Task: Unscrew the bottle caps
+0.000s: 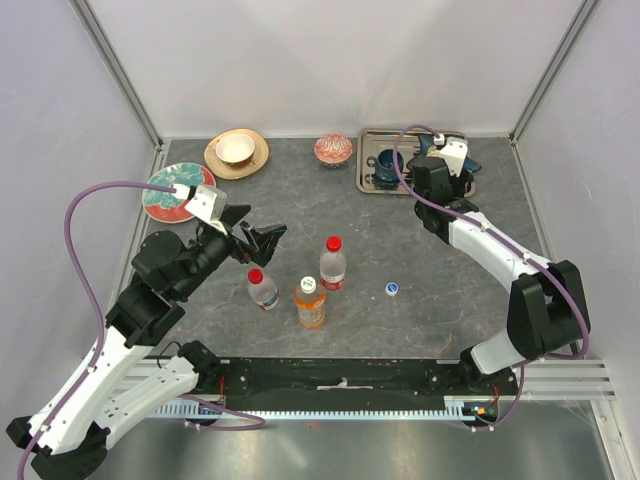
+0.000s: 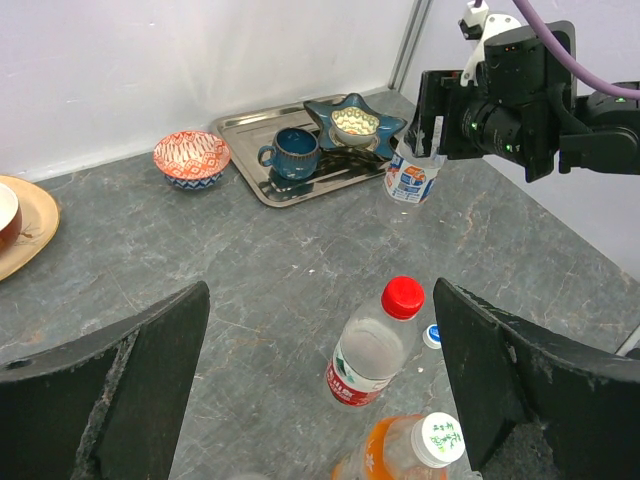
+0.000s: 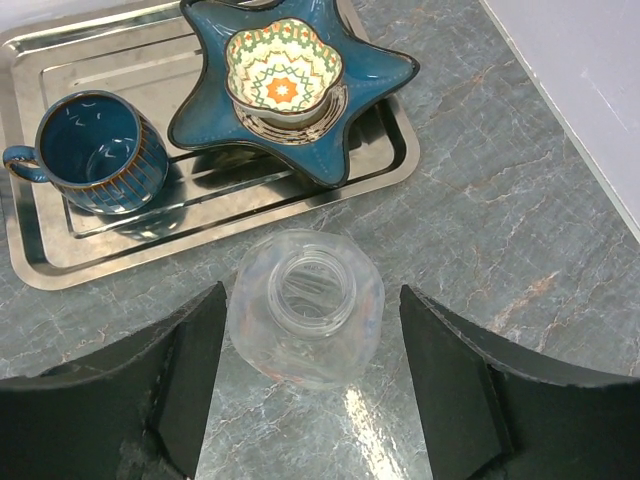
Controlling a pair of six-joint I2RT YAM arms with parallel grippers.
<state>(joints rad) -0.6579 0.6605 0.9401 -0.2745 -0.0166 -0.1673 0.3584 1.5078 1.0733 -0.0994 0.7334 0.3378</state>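
Plastic this thin is light and dents easily; I would steady a body low and pinch the ribbed cap. From above, capped bottles (image 1: 333, 266) stand mid-worktop, with the left gripper (image 1: 258, 228) held high beside them. Its wrist view shows fingers (image 2: 120, 390) spread wide and empty. The right wrist view looks down: the right gripper (image 3: 312, 300) straddles an uncapped bottle (image 3: 300, 335) beside the tray (image 3: 60, 272) near the far right corner, jaws parted and seemingly clear of it.

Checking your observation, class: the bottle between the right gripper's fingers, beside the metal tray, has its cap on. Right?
No: the bottle between the right gripper's fingers, beside the metal tray, has its cap off; the right wrist view shows its open neck.
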